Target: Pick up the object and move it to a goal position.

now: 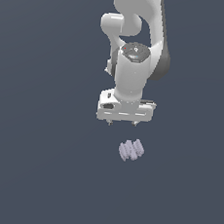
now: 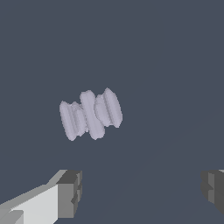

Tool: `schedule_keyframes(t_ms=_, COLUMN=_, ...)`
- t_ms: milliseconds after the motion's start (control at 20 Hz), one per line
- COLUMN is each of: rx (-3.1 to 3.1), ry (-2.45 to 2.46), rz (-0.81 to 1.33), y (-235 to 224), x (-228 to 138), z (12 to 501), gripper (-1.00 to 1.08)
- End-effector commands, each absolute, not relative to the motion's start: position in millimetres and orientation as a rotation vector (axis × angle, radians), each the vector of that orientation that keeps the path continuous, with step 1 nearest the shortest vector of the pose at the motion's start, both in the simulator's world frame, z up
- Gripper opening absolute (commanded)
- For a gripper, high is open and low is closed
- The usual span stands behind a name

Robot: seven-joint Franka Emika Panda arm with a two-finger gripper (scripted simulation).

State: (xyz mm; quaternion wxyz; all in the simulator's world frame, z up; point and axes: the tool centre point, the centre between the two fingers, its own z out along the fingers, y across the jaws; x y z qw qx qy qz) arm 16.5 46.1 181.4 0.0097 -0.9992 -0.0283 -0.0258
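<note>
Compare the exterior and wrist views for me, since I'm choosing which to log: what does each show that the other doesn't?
Exterior only: the arm and the whole gripper above the floor, with the lump lying apart from it, a little toward the exterior view's right.
Wrist only: the two dark fingers spread wide apart with nothing between them, and the lump's ribs up close.
Both: the pale ribbed lump lying free on the dark floor.

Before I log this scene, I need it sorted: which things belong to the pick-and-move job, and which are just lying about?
Belongs to the job:
- ridged lavender-grey lump, lying free
- claw, open and holding nothing

Just lying about:
- nothing else in either view
</note>
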Motion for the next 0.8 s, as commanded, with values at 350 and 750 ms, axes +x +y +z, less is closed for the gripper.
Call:
schedule_keyframes(t_ms=350, rx=-3.119, ry=-0.024, rz=-0.077, y=48, x=18, z=179, gripper=1.00)
schedule_keyframes(t_ms=750, rx=-3.110, ry=0.160, rz=-0.065, y=53, x=24, z=171, gripper=1.00)
